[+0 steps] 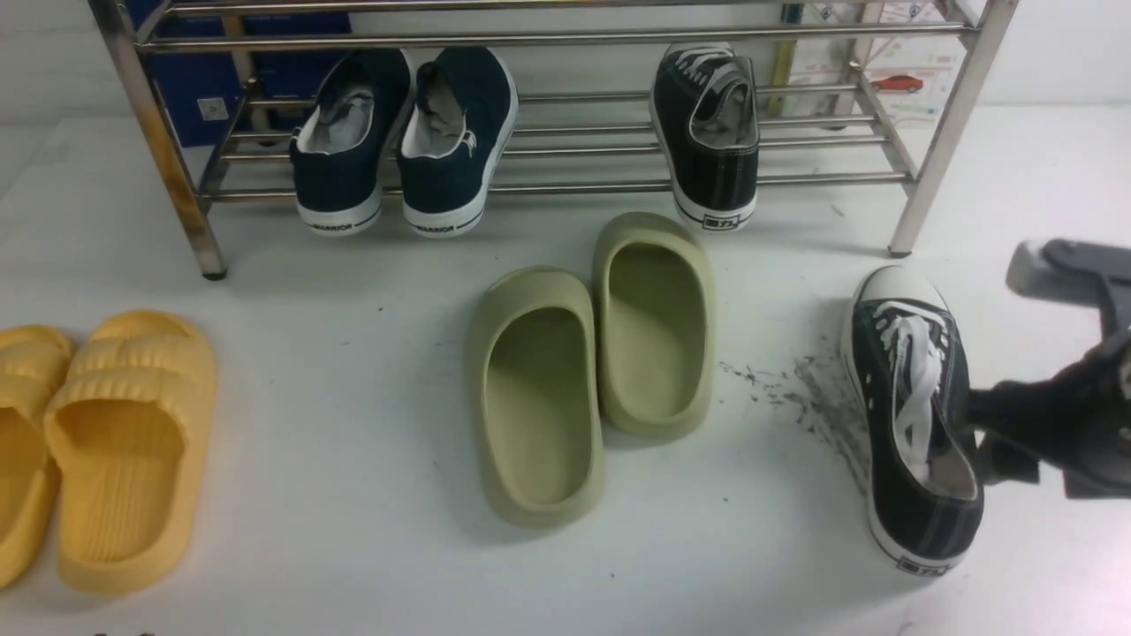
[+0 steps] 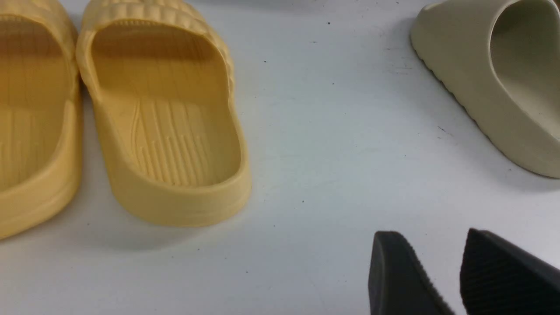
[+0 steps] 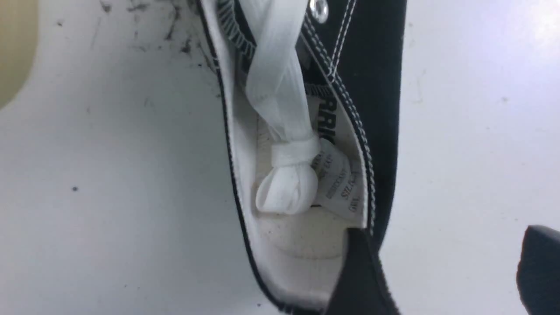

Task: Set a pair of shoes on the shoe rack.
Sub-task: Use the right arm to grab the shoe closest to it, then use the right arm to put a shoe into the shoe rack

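One black sneaker of the pair of shoes stands on the lower bars of the steel shoe rack, heel toward me. The other black sneaker lies on the white table at the right, toe toward the rack. My right gripper is at its heel opening and open wide. In the right wrist view one finger reaches inside the sneaker, the other finger hangs outside, and the shoe's side wall lies between them. My left gripper hovers open above bare table, holding nothing.
Navy slip-ons sit on the rack's left half. Olive-green slippers lie mid-table, just left of the sneaker. Yellow slippers lie at the front left, close to my left gripper. Dark scuff marks smear the table beside the sneaker.
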